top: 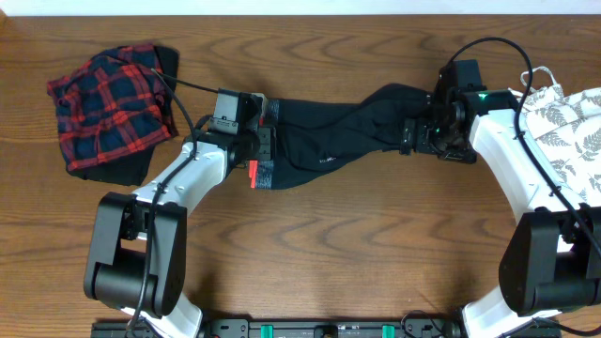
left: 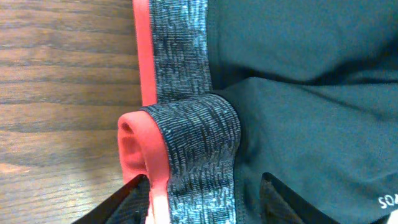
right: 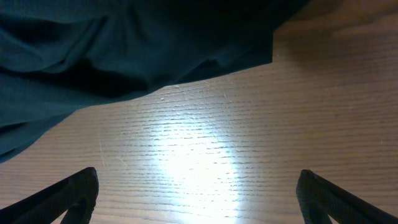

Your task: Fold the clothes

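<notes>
The black leggings (top: pixel 329 141) lie stretched across the middle of the table, waistband to the left. My left gripper (top: pixel 261 150) is at that end. In the left wrist view, the grey-and-coral waistband (left: pixel 193 143) is bunched into a fold between the fingers of the left gripper (left: pixel 199 205), which is about half open. My right gripper (top: pixel 410 134) hovers at the leg end. In the right wrist view, it (right: pixel 199 205) stands wide open over bare wood, with the leggings' edge (right: pixel 124 50) just ahead and nothing between the fingers.
A red-navy plaid piece (top: pixel 108 108) lies crumpled at the far left on top of a dark garment (top: pixel 131 169). A white leaf-print top (top: pixel 568 127) lies at the right edge, beside my right arm. The wooden table (top: pixel 357 244) shows in front of the leggings.
</notes>
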Action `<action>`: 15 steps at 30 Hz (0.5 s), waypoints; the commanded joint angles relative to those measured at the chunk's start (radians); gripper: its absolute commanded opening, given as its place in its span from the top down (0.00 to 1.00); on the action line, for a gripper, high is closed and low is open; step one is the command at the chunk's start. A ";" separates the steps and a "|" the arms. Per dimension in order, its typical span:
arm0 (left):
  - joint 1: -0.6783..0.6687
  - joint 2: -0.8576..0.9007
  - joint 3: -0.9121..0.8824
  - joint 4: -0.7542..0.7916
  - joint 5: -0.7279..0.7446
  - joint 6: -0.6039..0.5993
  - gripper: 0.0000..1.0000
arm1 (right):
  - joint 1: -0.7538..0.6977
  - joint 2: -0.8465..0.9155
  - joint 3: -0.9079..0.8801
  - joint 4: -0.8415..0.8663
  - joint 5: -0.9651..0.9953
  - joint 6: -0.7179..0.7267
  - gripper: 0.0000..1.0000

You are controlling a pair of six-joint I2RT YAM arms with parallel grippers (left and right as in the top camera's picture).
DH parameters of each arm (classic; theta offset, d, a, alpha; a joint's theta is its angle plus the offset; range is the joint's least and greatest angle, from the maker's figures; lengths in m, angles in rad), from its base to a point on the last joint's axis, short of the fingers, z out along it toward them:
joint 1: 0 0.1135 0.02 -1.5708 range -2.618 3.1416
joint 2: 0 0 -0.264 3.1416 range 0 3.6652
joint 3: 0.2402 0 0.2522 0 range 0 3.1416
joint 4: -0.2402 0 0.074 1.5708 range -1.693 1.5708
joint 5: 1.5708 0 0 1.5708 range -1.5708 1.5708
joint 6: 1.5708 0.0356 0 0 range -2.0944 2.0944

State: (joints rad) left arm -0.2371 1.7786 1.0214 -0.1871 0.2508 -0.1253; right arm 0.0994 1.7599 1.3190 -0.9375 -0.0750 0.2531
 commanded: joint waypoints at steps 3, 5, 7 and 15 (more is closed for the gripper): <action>0.002 0.021 -0.005 -0.002 -0.035 0.117 0.42 | -0.001 -0.019 0.007 -0.002 -0.008 0.020 0.01; 0.002 0.023 -0.006 0.000 -0.034 0.119 0.42 | -0.001 -0.019 0.007 -0.002 -0.008 0.020 0.01; 0.002 0.025 -0.006 -0.001 -0.029 0.118 0.42 | -0.001 -0.019 0.007 -0.002 -0.008 0.020 0.01; 0.002 0.028 -0.006 0.002 0.148 0.152 0.42 | -0.001 -0.019 0.007 -0.002 -0.008 0.023 0.01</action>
State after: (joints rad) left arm -0.2371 1.7840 1.0214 -0.1829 0.3084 -0.0059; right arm 0.0994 1.7599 1.3190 -0.9382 -0.0757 0.2600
